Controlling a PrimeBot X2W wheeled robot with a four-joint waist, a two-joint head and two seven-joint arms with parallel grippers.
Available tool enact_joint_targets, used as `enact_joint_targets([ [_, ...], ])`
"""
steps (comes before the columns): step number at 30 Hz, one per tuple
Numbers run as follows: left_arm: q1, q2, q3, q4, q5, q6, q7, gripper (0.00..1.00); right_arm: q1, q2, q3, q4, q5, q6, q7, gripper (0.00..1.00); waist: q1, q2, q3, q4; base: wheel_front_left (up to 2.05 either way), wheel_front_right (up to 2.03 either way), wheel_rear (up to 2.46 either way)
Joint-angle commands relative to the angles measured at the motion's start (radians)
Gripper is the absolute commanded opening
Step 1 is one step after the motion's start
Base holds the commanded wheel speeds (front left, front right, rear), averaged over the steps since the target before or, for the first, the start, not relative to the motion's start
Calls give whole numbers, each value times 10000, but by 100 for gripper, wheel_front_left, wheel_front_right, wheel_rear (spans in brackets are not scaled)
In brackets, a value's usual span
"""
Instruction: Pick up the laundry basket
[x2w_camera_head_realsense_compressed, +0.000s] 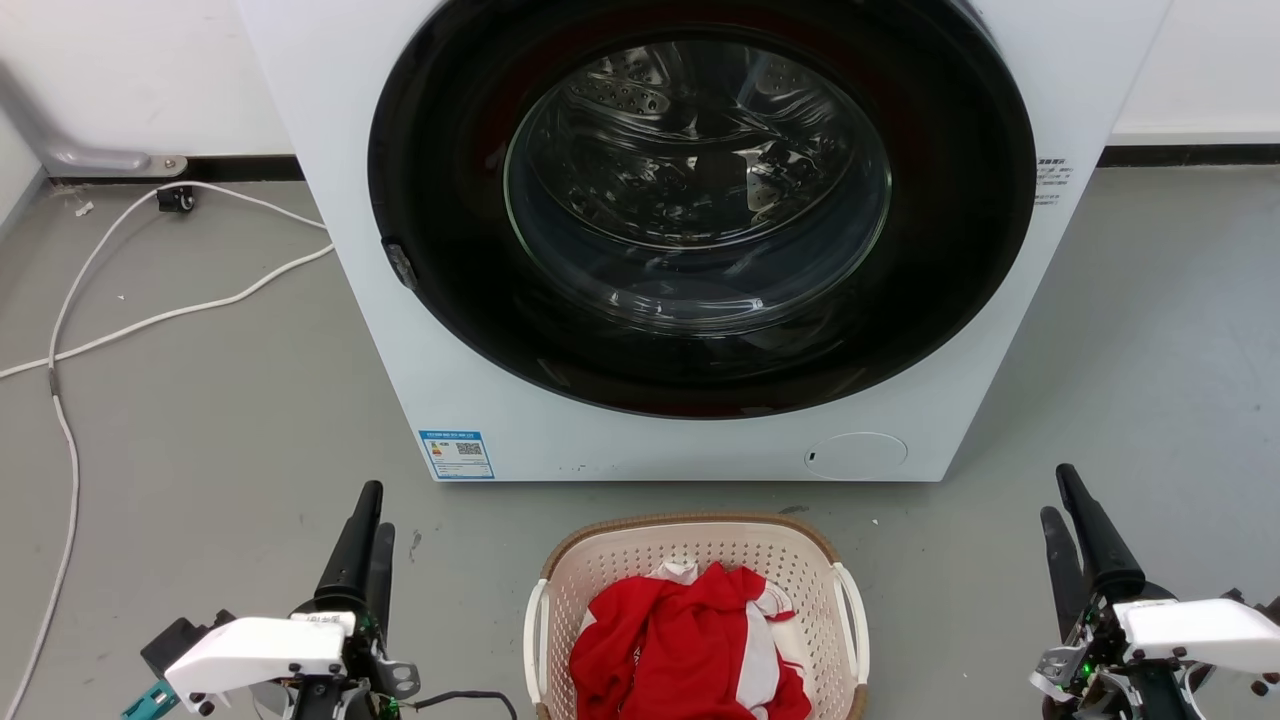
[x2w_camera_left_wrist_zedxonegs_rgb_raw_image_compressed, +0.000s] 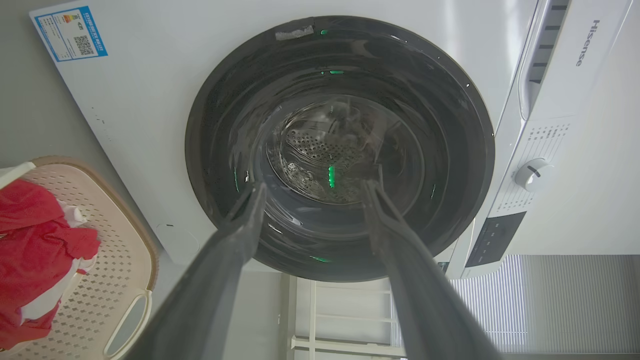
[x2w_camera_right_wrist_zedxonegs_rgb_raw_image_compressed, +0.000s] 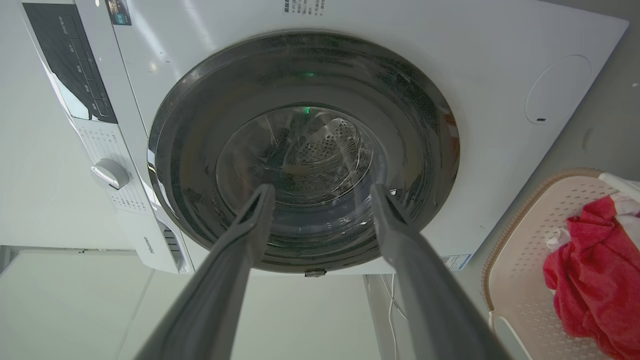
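The grey floor (x2w_camera_head_realsense_compressed: 200, 400) carried a white front-loading washing machine (x2w_camera_head_realsense_compressed: 700, 200) at its back edge, against the wall, its round dark-framed door shut and the steel drum visible through the glass. The laundry basket (x2w_camera_head_realsense_compressed: 690, 520) (x2w_camera_left_wrist_zedxonegs_rgb_raw_image_compressed: 107, 250) (x2w_camera_right_wrist_zedxonegs_rgb_raw_image_compressed: 530, 250) stood on the floor just in front of the machine's lower front, apart from it and about midway between the two arms, a white handle on each side. In it lay a crumpled red and white garment (x2w_camera_head_realsense_compressed: 690, 640), heaped toward the near end. The left gripper (x2w_camera_head_realsense_compressed: 377, 510) (x2w_camera_left_wrist_zedxonegs_rgb_raw_image_compressed: 315, 185) hung to the basket's left and the right gripper (x2w_camera_head_realsense_compressed: 1057, 492) (x2w_camera_right_wrist_zedxonegs_rgb_raw_image_compressed: 322, 187) well off to its right, both clear of the handles and pointing toward the machine. In each wrist view the two dark fingers stood spread with nothing between them. A white cable (x2w_camera_head_realsense_compressed: 240, 295) snaked over the floor from the back left corner toward the machine's left side. A small blue label (x2w_camera_head_realsense_compressed: 456, 454) sat at the lower left corner of the machine's front.
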Motion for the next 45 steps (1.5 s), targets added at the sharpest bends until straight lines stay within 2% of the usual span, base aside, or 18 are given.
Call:
enact_joint_targets([
  [1, -311, 35, -65, -243, 227, 0, -90, 100, -237, -85, 28, -227, -268, 0, -91, 100, 0, 0, 1, -2, 0, 0, 0],
  [12, -387, 34, -449, -532, 2443, -1, -562, 100, -273, -108, 173, -473, -2599, 1, -566, 100, -1, 0, 6, -8, 0, 0, 0],
  [24, -440, 34, -864, -669, 4862, -1, -1018, 100, -288, -141, 261, -620, -6116, 1, -1021, 100, -1, 0, 12, -6, 0, 0, 0],
  [38, -471, 33, -1320, -715, 7548, -2, -1481, 100, -261, -24, 242, -631, -8618, 2, -1495, 100, -1, 0, 15, -10, 0, 0, 0],
  [45, -491, 33, -1453, -684, 8438, 34, -1697, 100, -267, 0, 277, -592, -9797, 2, -1701, 100, -1, 0, 15, -25, 0, 0, 0],
])
